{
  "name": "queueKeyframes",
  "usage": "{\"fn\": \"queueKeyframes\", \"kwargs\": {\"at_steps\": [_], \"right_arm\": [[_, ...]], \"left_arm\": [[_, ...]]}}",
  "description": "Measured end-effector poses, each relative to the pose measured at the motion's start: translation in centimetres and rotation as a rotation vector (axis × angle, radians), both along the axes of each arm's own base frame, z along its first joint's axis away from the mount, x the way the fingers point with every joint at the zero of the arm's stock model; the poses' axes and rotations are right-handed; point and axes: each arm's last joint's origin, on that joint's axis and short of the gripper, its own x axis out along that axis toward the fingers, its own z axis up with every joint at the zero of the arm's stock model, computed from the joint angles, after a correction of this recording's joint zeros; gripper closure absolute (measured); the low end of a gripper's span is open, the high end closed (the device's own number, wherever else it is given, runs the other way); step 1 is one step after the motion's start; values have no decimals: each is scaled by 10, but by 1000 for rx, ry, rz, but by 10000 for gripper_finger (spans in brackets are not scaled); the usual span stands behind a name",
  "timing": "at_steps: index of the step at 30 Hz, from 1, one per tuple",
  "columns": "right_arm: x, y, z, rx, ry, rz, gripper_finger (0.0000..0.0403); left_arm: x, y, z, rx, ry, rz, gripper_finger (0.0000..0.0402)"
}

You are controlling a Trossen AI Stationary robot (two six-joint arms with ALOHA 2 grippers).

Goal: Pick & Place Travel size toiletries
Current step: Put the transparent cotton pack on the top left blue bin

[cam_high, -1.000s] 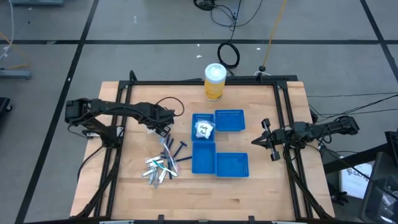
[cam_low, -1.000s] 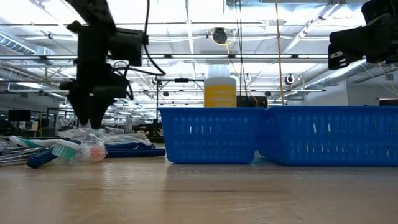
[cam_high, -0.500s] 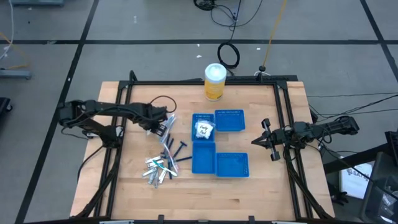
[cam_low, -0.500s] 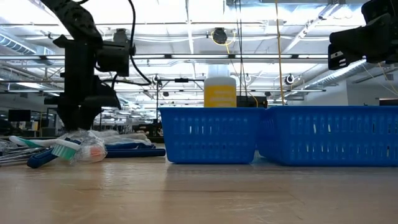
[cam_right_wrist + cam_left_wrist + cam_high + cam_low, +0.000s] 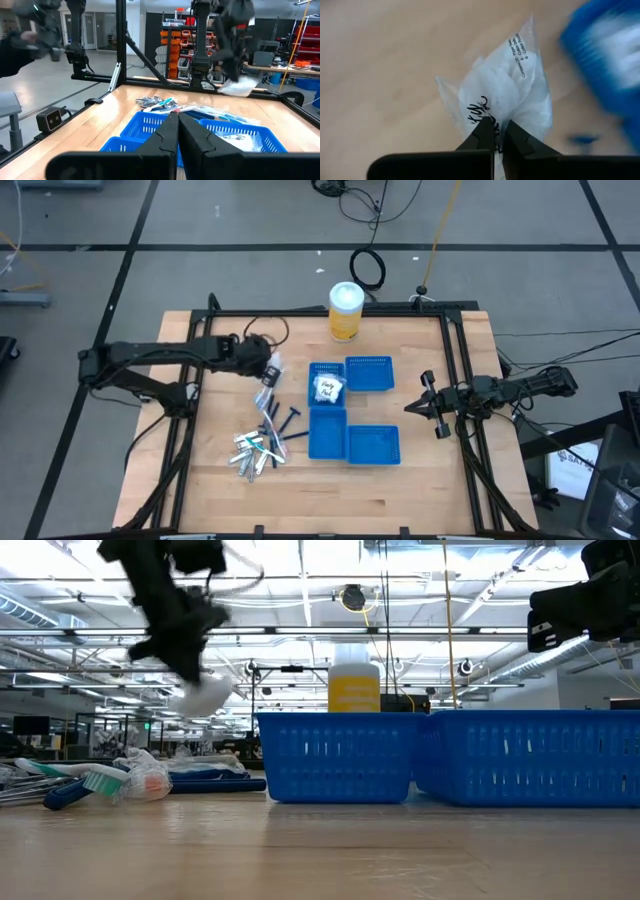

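My left gripper point(image 5: 268, 371) is over the table's left middle, shut on a clear plastic packet with white contents point(image 5: 506, 87). The packet point(image 5: 203, 695) hangs in the air above the table. More travel size toiletries point(image 5: 259, 446), toothbrushes, small tubes and dark blue sticks, lie in a loose pile on the wood near the left of the blue trays. Another white packet point(image 5: 326, 389) lies in the far left blue mesh tray point(image 5: 327, 430). My right gripper point(image 5: 412, 407) waits shut at the table's right, nothing between its fingers. My left gripper pinches the packet's plastic between its two fingers point(image 5: 485, 131), at the end with the black writing point(image 5: 479, 109). The rest of the packet reaches past the fingertips. It is lifted clear of the table and hangs below the slanted gripper point(image 5: 180, 655).
Four blue mesh trays stand at the table's middle: one far right point(image 5: 369, 373), one near right point(image 5: 373, 444), one far left, one near left. A tall yellow canister with a white lid point(image 5: 345, 312) stands at the far edge. Black frame rails run along the table's sides.
My left gripper has shut on the clear packet where it lay on the table and has lifted it well up, tipping to a slant and going a little toward the far edge. The packet now hangs clear of the wood. The pile stays put.
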Motion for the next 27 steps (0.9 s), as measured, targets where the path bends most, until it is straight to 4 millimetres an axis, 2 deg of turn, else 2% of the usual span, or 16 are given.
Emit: {"fn": "queueKeyframes", "kwargs": {"at_steps": [4,8,10,13,17,21,27], "right_arm": [[0,0,0,0,0,0,399],[0,0,0,0,0,0,399],[0,0,0,0,-1,0,399],[0,0,0,0,-1,0,399],[0,0,0,0,-1,0,399],[0,0,0,0,-1,0,399],[0,0,0,0,0,0,399]], "left_arm": [[33,-7,30,66,-219,-146,395],[67,-15,33,104,-217,-268,397],[85,-17,25,108,-183,-301,399],[109,-16,4,84,-110,-337,399],[131,-15,-22,29,-62,-370,396],[142,-10,-42,-10,-27,-375,398],[149,-7,-57,-45,-21,-385,384]]}}
